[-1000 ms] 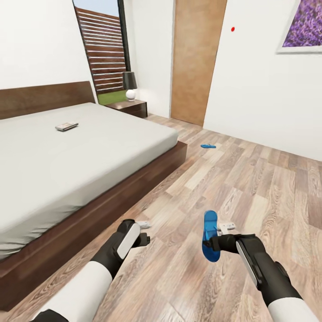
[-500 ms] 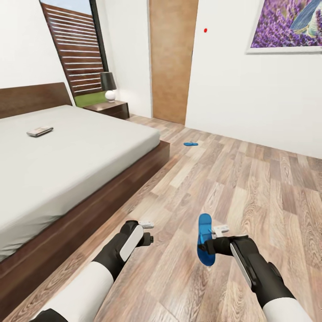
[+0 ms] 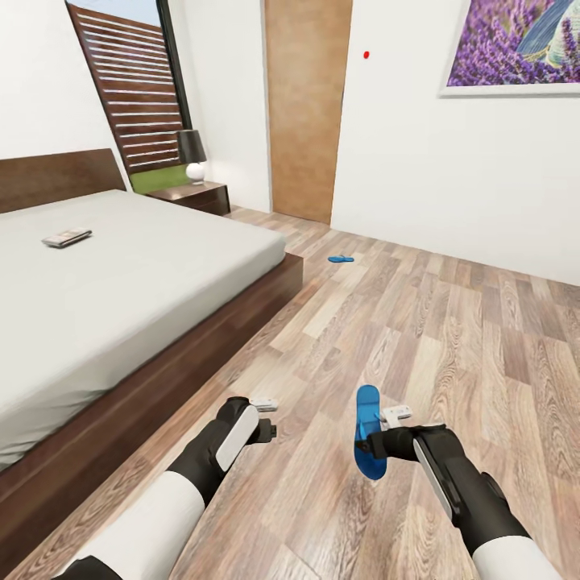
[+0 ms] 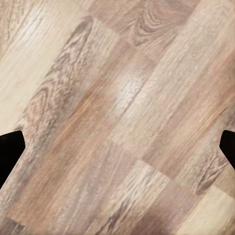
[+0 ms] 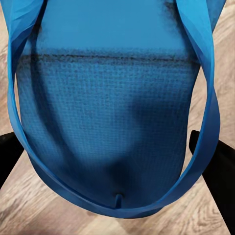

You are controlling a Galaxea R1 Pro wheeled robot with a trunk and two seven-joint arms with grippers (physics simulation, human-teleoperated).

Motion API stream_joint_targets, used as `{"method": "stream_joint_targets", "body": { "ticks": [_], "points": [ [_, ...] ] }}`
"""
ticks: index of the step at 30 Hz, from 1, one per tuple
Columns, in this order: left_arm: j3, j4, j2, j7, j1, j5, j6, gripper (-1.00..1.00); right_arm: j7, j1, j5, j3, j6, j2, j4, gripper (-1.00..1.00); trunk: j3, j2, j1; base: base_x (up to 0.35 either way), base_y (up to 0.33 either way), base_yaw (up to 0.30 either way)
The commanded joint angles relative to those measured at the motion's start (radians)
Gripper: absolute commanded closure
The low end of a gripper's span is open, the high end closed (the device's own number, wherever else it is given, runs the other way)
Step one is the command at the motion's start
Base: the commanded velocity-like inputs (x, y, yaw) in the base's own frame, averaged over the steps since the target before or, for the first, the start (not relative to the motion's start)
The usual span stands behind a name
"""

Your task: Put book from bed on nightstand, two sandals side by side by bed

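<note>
Step in hand: sandal transport. Right gripper (image 3: pixel 375 441) is clamped on a bright blue flat-soled flip-flop (image 3: pixel 368 431); its mate (image 3: pixel 341 259) lies at 12 o'clock on the wood-plank floor (image 3: pixel 451 338). Left gripper (image 3: pixel 270 419) is empty, spread wide. Next: carry alongside the low dark-framed bed (image 3: pixel 153 274), at 10 o'clock.

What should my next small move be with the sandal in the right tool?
Probably roll forward toward the other sandal, carrying the held one. The right tool is shut on a blue sandal, its sole close before the wrist camera, while its mate lies far off on the floor beyond the foot of the bed. The left tool is free to collect it.
</note>
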Motion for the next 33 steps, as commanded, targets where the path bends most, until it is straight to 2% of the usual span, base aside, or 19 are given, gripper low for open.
{"method": "stream_joint_targets", "body": {
  "ticks": [1,33],
  "points": [
    [-0.001,-0.001,0.0,0.01,-0.001,0.01,0.001,-1.0,0.006,-0.001,0.008,0.002,0.003,-0.001,-0.001,1.0,-0.001,0.0,0.0,0.0,0.0,-0.081],
    [-0.002,-0.001,0.0,0.009,-0.001,0.01,0.001,-1.0,0.007,-0.001,0.007,0.002,0.004,-0.001,-0.002,1.0,-0.001,0.0,0.0,0.0,0.0,-0.185]
  ]
}}
